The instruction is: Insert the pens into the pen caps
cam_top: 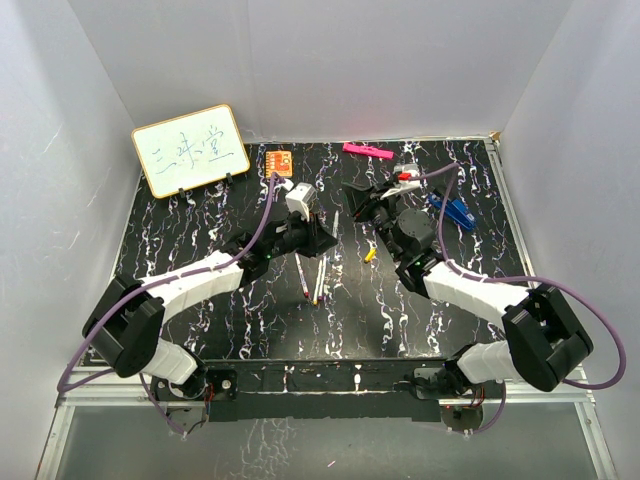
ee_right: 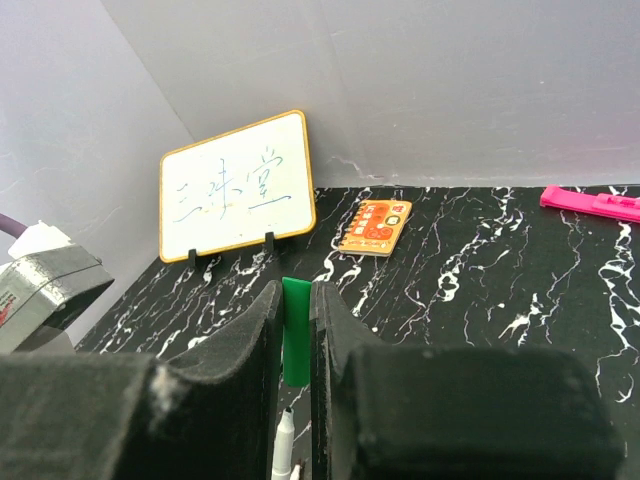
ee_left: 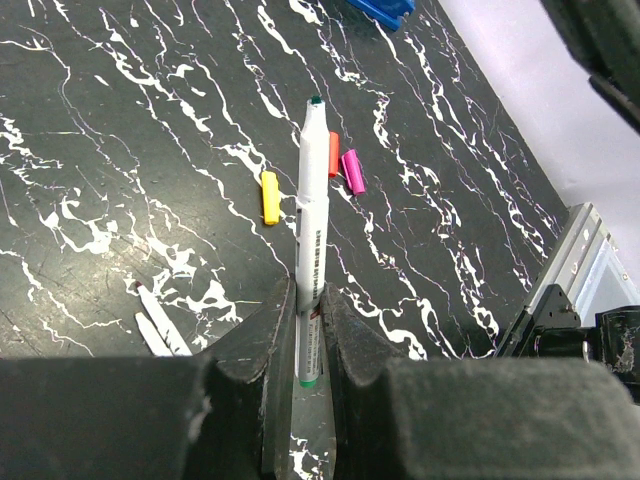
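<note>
- Left gripper is clenched on a thin white-barrelled marker pen with a green tip. It grips the lower barrel, and the tip end sticks out past the fingers, up off the table.
- Right gripper has a small green plastic cap pinched tight between its two fingers.
- In the right wrist view a white pen end pokes in just below that cap. Whether the two touch, I cannot tell.
- From overhead, both grippers hang above the black white-veined table, facing each other near the middle.
- Lying on the table beyond the held pen are a stubby yellow cap, a red cap and a purple-pink cap. Red and purple-pink lie side by side, yellow a little apart.
- Three more white pens lie on the table between the arms.
- Further back there's a blue clip-like object on the right, and a flat pink bar and a small orange card at the far edge.
- A wood-framed whiteboard is propped up at the far left.
</note>
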Controlling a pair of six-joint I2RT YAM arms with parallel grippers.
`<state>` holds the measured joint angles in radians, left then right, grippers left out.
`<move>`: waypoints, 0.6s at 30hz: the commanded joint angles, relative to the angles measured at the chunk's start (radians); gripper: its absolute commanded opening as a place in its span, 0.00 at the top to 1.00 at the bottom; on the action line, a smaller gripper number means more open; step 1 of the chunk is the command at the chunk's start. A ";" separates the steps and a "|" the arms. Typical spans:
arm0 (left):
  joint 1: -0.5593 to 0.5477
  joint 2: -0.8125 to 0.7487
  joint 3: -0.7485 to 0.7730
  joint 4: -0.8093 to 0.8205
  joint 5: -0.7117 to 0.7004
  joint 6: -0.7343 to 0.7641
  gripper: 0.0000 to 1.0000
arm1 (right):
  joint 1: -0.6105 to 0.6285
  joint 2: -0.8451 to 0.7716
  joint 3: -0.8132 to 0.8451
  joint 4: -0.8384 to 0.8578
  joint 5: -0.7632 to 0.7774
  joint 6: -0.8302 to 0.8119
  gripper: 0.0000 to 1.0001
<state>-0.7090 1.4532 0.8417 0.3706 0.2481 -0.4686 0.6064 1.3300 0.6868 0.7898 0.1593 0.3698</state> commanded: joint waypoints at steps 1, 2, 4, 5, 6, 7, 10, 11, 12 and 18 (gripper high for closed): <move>-0.012 0.001 0.021 0.057 0.012 0.004 1.00 | -0.004 -0.019 -0.018 0.089 -0.017 0.032 1.00; -0.013 0.003 0.028 0.056 0.014 0.004 1.00 | -0.004 -0.019 -0.022 0.097 -0.017 0.037 1.00; -0.015 0.007 0.036 0.054 0.016 0.004 1.00 | -0.004 -0.017 -0.027 0.106 -0.019 0.045 1.00; -0.016 0.007 0.037 0.056 0.018 0.004 1.00 | -0.004 -0.016 -0.029 0.110 -0.021 0.048 1.00; -0.017 0.010 0.039 0.057 0.019 0.004 1.00 | -0.004 -0.013 -0.029 0.112 -0.023 0.051 1.00; -0.018 0.010 0.041 0.057 0.020 0.004 1.00 | -0.004 -0.010 -0.030 0.114 -0.025 0.053 1.00; -0.020 0.016 0.047 0.057 0.024 0.002 1.00 | -0.004 -0.002 -0.031 0.126 -0.031 0.062 1.00; -0.021 0.017 0.048 0.059 0.026 0.002 1.00 | -0.004 0.000 -0.030 0.128 -0.033 0.064 1.00; -0.022 0.020 0.048 0.059 0.027 0.002 1.00 | -0.004 0.002 -0.030 0.132 -0.033 0.066 1.00; -0.024 0.014 0.050 0.067 0.032 -0.001 1.00 | -0.004 0.014 -0.030 0.134 -0.037 0.067 1.00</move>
<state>-0.7261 1.4830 0.8532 0.3977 0.2562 -0.4721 0.6064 1.3354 0.6563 0.8505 0.1310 0.4297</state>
